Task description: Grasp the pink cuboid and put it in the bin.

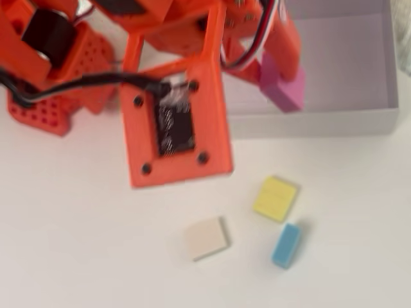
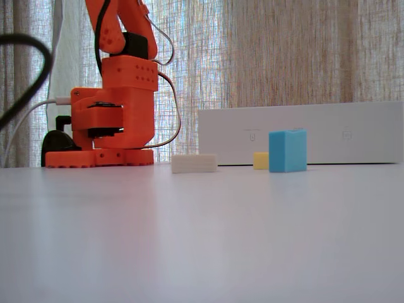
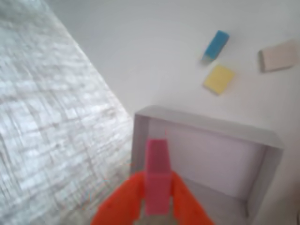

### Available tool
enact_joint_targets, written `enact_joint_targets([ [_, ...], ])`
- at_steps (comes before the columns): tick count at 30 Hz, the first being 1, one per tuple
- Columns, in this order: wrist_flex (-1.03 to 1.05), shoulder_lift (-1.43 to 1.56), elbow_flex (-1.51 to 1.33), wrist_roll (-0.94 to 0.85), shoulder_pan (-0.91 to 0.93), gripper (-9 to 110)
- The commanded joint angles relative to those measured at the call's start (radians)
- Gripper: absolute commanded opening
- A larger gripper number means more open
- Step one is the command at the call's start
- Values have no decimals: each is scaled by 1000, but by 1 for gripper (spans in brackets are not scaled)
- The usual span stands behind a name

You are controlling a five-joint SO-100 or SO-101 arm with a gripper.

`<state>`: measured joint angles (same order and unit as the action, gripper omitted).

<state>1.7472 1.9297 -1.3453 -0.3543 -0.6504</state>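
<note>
Wrist view: gripper orange, jaws pinching the pink cuboid on edge, held above the bin interior. Overhead view: cuboid over the bin's near wall area, carried, not resting. Yellow block, cream block, blue block lie on table toward 6 o'clock of the bin.

The pink cuboid is up off the table, pinched on edge between two orange fingers and hanging over the open bin. From overhead the pink cuboid sits above the bin's pale lavender floor, near its front wall. The bin is a wide, shallow white box with low walls, its long side resting flat on the table.
</note>
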Motion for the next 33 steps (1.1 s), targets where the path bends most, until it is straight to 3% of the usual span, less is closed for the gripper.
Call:
enact_joint_targets([
  [1,3,54,-83,-46,-160,-8],
  [6,-106,104,-405,-64,-264,-6],
  [9,-202,153,-577,-64,-275,20],
  [13,-362,212,-712,-64,-268,37],
  [20,-561,253,-707,-46,-218,38],
  [27,-982,449,-721,104,137,35],
  [33,-1009,660,-845,322,446,35],
])
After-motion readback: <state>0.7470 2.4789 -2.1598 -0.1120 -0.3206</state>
